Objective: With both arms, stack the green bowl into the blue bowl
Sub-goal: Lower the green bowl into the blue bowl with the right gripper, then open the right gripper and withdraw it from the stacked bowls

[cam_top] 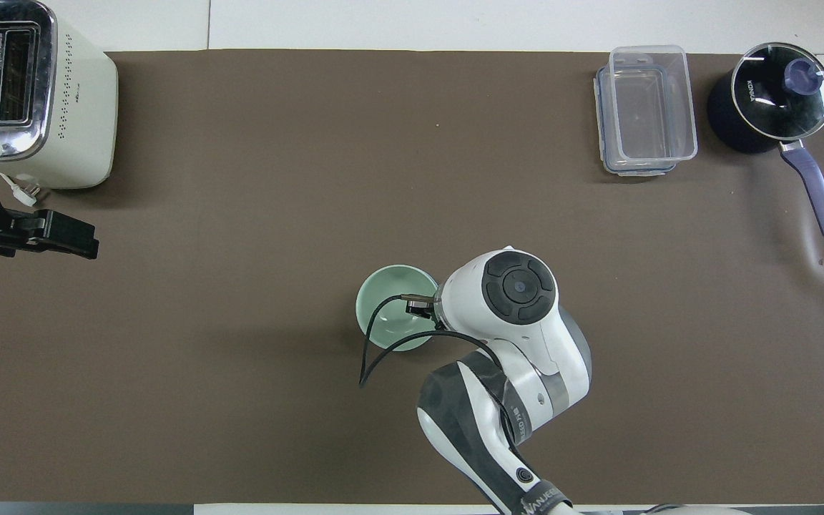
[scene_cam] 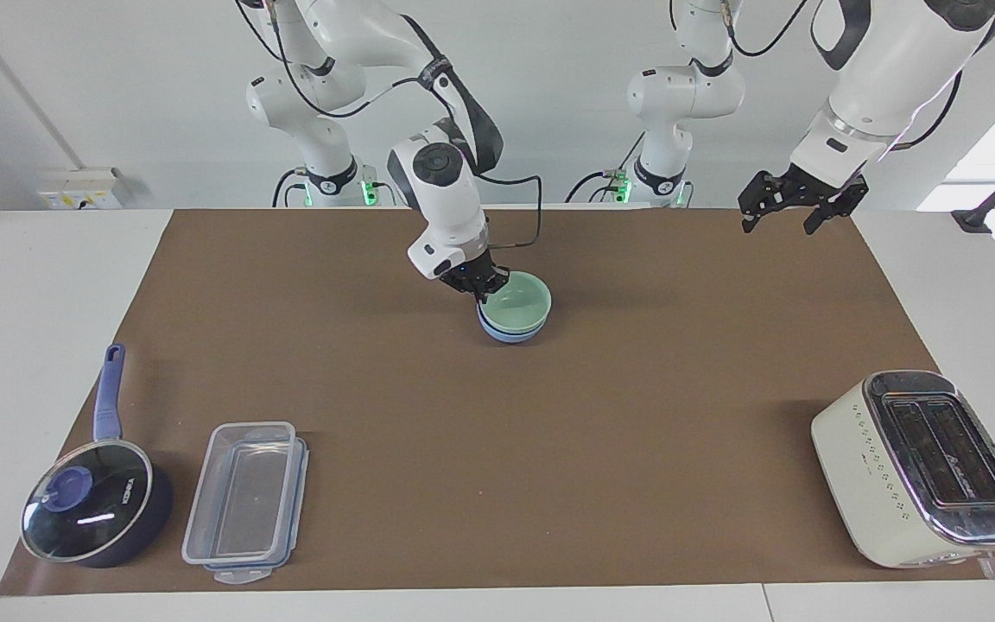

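Green bowl nested in blue bowl, right claw at its rim

The right claw (scene_cam: 484, 288) is clenched on the green bowl (scene_cam: 516, 301) inside the blue bowl (scene_cam: 510, 333), mid-frame on the desk (scene_cam: 549, 449); the left claw (scene_cam: 789, 206), released, waits upper right in the facing view.

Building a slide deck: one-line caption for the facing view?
Right gripper holds pale mint-green bowl nested in light periwinkle-blue bowl; left gripper waits, open.

We get two views. The facing one looks from high across the table toward the robot bases; the overhead one looks steeply down from above the robots' end. Both sit well back and share the whole brown mat (scene_cam: 549, 432) (cam_top: 276, 179), half a turn apart.
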### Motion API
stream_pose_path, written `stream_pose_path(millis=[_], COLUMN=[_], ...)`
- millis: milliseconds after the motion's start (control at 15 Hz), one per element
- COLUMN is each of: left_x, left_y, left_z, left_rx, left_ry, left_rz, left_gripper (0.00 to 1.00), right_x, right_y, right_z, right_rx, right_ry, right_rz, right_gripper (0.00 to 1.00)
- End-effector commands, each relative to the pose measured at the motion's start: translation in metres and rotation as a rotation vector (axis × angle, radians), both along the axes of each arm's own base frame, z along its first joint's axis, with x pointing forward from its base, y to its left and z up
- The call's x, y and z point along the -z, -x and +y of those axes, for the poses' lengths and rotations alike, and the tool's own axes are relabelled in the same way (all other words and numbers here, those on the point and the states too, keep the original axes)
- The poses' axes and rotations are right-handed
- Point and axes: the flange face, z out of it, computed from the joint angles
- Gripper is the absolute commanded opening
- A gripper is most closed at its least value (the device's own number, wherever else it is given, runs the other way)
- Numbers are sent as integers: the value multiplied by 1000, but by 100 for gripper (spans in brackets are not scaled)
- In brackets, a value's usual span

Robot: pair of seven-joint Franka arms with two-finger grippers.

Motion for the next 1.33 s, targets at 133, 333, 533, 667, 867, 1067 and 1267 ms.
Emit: stream_pose_path(millis=[133,333,533,667,867,1067,1267], left_x=[-3,-4,-14,-13,-12,-14,-14], left_y=[0,1,6,6,7,9,9], left_z=[-1,-2,2,2,5,6,6], left_rx=[4,4,-2,-5,-11,-13,-11], left_ry=[-25,-25,-24,-24,-25,-25,-25], left_rz=[35,32,4,6,11,9,9], left_gripper=[100,100,100,100,100,100,100], right_x=[-9,-17,-29,-47,-88,-123,-151], right_y=[2,2,-1,-7,-21,-35,-46], right_z=[-6,-6,-7,-9,-50,-103,-171], right_rx=[-31,-37,-33,-24,42,44,54], right_ry=[10,6,-7,-21,-49,-45,33], right_rz=[47,34,11,-12,-72,-120,-144], right_gripper=[0,72,88,95,100,100,100])
